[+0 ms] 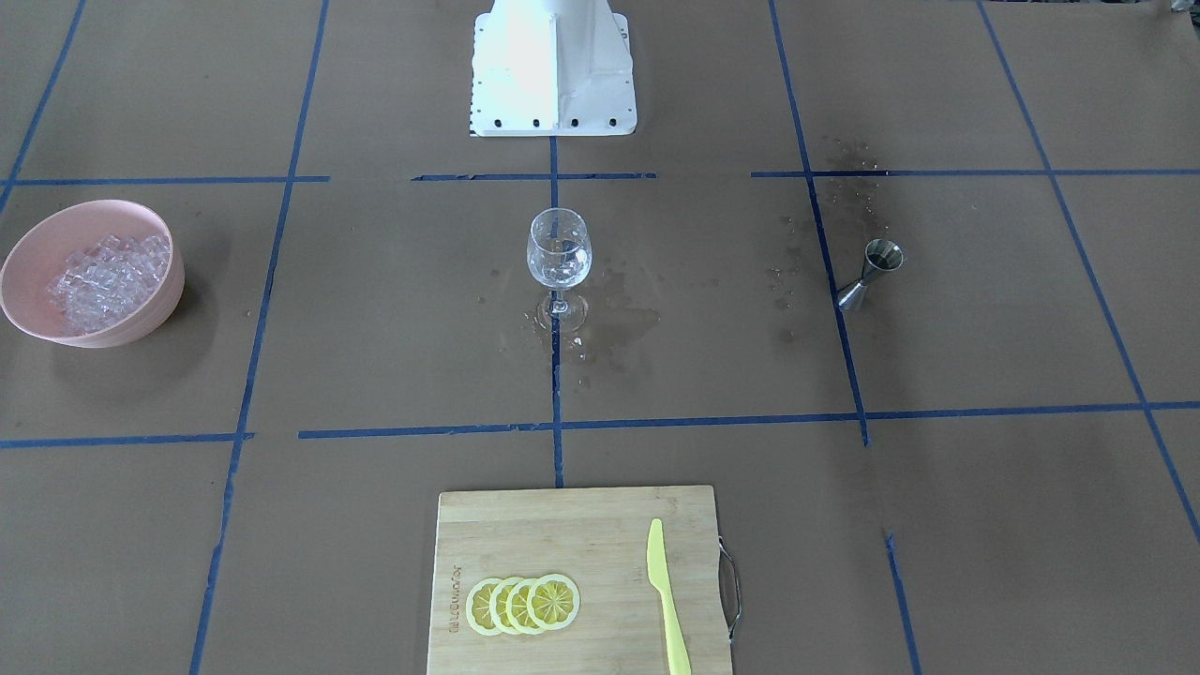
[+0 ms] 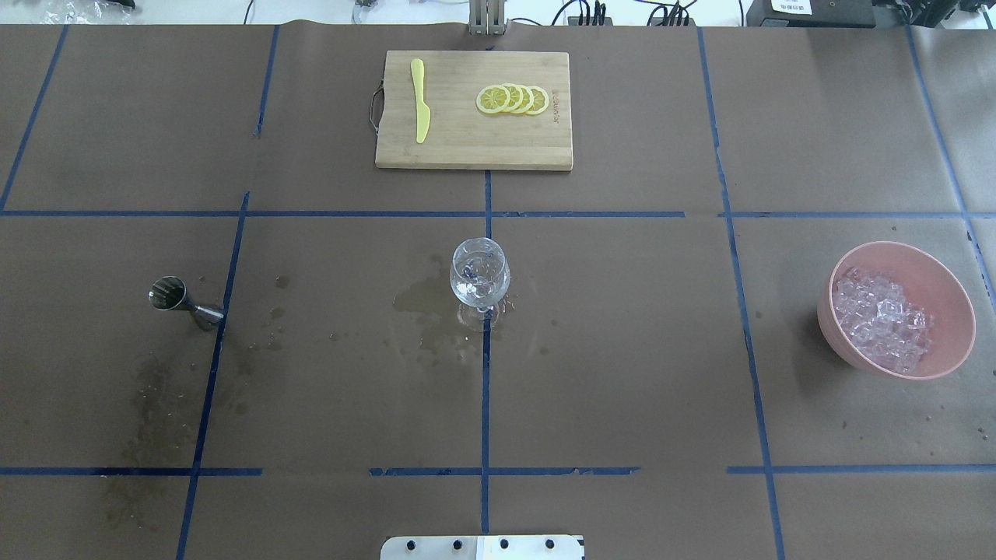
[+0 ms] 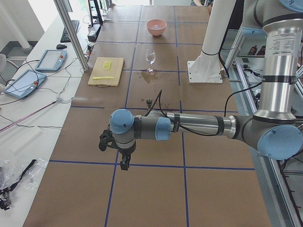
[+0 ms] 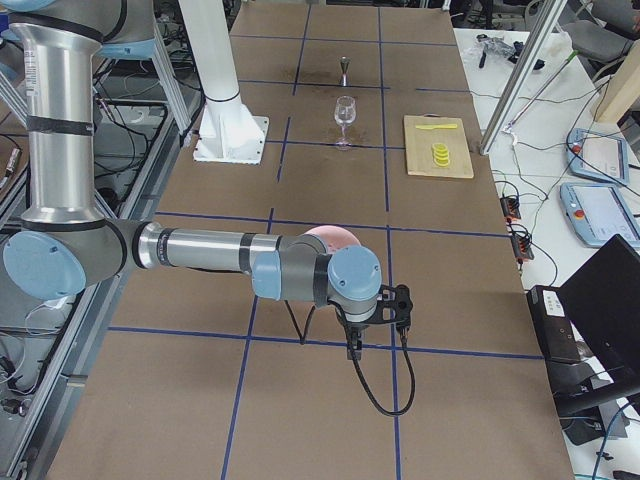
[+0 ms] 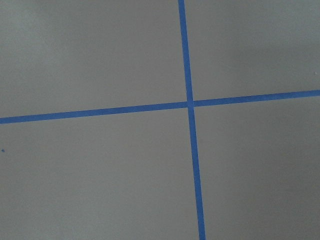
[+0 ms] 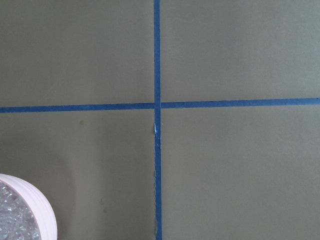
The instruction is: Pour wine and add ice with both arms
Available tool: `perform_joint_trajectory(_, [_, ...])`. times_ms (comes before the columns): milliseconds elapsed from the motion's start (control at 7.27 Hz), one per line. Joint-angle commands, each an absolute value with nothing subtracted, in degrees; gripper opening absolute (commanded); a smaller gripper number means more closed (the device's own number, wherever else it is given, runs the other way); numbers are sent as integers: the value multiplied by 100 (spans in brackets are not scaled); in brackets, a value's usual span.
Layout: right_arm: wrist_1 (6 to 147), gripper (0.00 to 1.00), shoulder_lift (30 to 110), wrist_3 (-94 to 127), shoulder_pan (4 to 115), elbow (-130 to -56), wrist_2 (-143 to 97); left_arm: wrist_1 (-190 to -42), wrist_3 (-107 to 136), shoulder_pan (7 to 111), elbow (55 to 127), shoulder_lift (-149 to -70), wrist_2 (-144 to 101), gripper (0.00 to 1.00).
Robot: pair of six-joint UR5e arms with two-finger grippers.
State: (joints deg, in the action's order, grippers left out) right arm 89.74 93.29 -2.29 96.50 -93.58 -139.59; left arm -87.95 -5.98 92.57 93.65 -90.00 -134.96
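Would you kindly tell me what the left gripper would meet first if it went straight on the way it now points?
The left gripper points down, so it would probably meet the brown table cover first, near a crossing of blue tape lines. Nothing else shows in its wrist view.

The near right arm (image 4: 200,248) is stretched level across the table (image 4: 300,400), partly hiding a pink bowl (image 4: 335,233) behind it. Farther off stands a wine glass (image 4: 345,110), a metal jigger (image 4: 345,70) beyond it, and a cutting board (image 4: 457,140) with lemon slices (image 4: 440,153) to its right.
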Motion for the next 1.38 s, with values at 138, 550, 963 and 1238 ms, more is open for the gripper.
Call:
perform_joint_trajectory(138, [8974, 100, 9325, -220, 9650, -9421, -13975, -8754, -528, 9255, 9841, -9070, -13491, 100])
perform_joint_trajectory(550, [8982, 100, 9308, -193, 9633, -9457, -13975, -8448, 56, 9124, 11130, -9315, -13439, 100])
perform_joint_trajectory(963, [8974, 100, 8994, -141, 9528, -9466, -13922, -8516, 1776, 8258, 12187, -9299, -13456, 100])
perform_joint_trajectory(1238, [8956, 100, 9044, -132, 9519, -9378, -13975, -9050, 3857, 6897, 12899, -9238, -13081, 100])
